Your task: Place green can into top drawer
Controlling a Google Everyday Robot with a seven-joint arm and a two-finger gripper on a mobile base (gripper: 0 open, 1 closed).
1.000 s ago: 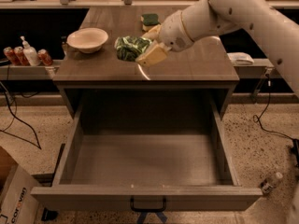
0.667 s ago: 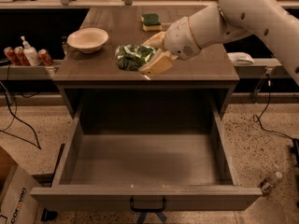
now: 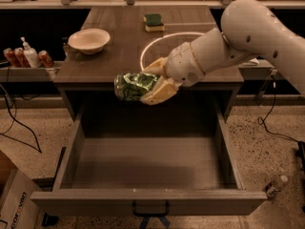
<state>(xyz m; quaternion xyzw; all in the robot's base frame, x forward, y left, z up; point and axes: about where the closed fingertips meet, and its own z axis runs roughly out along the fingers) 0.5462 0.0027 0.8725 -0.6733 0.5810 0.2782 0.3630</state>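
Now the green can [image 3: 135, 86] lies on its side, long axis running across the view, one end clamped between the jaws of the gripper [image 3: 151, 84], hanging just past the table's [image 3: 119, 42] front edge above the rear of the open top drawer [image 3: 147, 202], whose floor lies below.

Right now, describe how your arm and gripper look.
The arm is smooth, rounded white casing, with a segmented white wrist. The gripper, above the open top drawer, has two broad cream-coloured fingers. No cables show.
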